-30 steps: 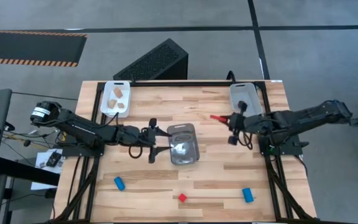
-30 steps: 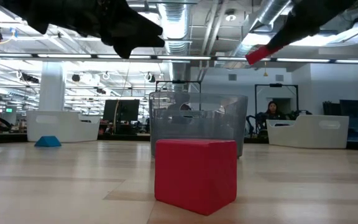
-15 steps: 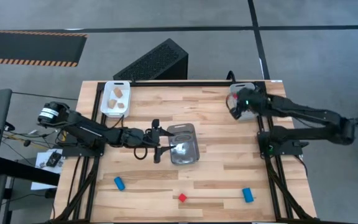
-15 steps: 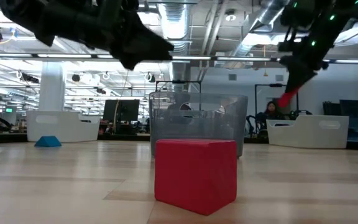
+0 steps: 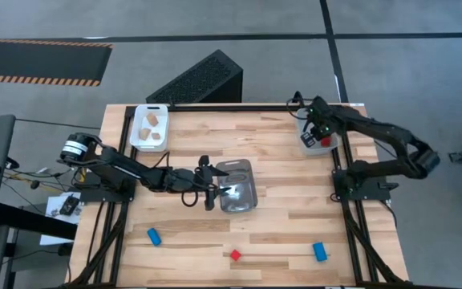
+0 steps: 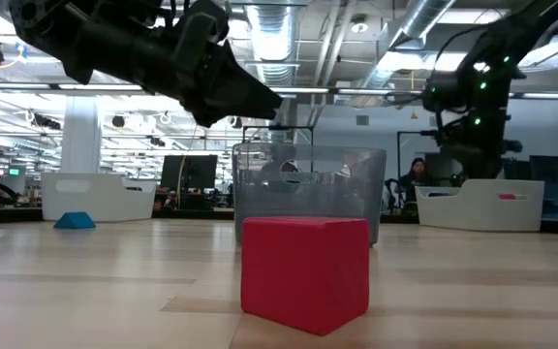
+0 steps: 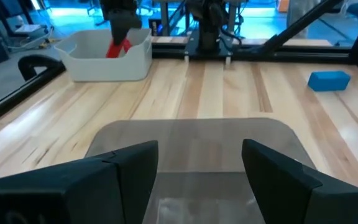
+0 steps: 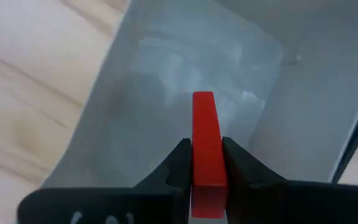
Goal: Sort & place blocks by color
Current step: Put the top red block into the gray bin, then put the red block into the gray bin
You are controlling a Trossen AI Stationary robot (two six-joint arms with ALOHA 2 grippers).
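My right gripper (image 5: 318,138) hangs over the grey tray (image 5: 305,120) at the table's far right corner, tipped steeply down and shut on a flat red block (image 8: 204,124). The same block (image 7: 118,46) shows inside that tray in the left wrist view. My left gripper (image 5: 212,183) stands open at the left end of the clear tray (image 5: 237,193) in the table's middle; its fingers (image 7: 123,168) are spread over the tray's rim (image 7: 191,127), with nothing between them. A red cube (image 5: 235,255) and two blue blocks (image 5: 153,236) (image 5: 319,251) lie near the front edge. My right gripper pinches the red block by its two broad faces (image 8: 205,149) between its two fingers (image 8: 180,163). The fingers come from above, slanting down, and lie along the block, whose free end sticks out past the fingertips over the tray's floor (image 8: 148,99). Whether that end touches the floor I cannot tell.
A white tray (image 5: 141,138) at the far left holds plain wood blocks (image 5: 151,120). A black slanted box (image 5: 199,80) stands beyond the far edge. Bare wood lies between the clear tray and the front row of blocks.
My right gripper has swung from the table's middle right toward the far edge, over the grey tray. It has tipped from nearly level to pointing steeply down and has sunk, keeping the red block. My left gripper has moved a little toward the clear tray and down.
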